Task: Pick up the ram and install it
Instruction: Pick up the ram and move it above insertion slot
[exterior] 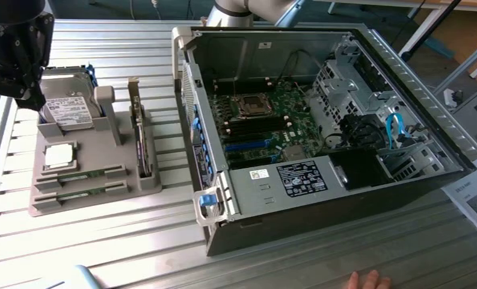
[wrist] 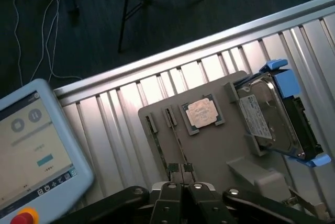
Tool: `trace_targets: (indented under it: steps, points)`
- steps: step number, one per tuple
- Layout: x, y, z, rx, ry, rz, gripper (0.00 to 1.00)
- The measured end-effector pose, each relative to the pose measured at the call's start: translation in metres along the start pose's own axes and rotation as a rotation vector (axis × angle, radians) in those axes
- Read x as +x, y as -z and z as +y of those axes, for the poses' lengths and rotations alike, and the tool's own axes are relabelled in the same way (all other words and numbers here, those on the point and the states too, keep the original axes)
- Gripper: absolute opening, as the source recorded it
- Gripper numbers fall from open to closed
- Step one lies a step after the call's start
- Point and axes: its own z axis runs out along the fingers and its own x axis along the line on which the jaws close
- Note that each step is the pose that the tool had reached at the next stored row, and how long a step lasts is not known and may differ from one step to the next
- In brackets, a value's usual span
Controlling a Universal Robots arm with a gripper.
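gripper (wrist: 181, 171) hangs pinched shut and empty over the grey tray (exterior: 101, 158). i see the ram (exterior: 79, 176) lying in its tray slot, so nothing is picked or installed in the computer case (exterior: 319, 224) yet.

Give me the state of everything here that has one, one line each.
Gripper: shut, empty, above the holder.
Ram sticks: both in their holder slots, not picked up.
Processor: flat in the holder.
Hard drive: seated in the holder.
Case: on its side, open, motherboard exposed.
Pendant: screen lit.
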Motion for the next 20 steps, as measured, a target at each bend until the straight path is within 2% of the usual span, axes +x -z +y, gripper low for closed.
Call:
trace_targets:
  steps: [3,9,13,20]
  points:
    - [0.0000,0.0000,0.0001,-0.0053,0.050,0.0087,0.11]
    - [0.0000,0.0000,0.0000,-0.0056,0.057,0.0098,0.11]
    - [0.0000,0.0000,0.0000,-0.0039,0.078,0.0150,0.11]
    - [0.0000,0.0000,0.0000,-0.0038,0.079,0.0154,0.11]
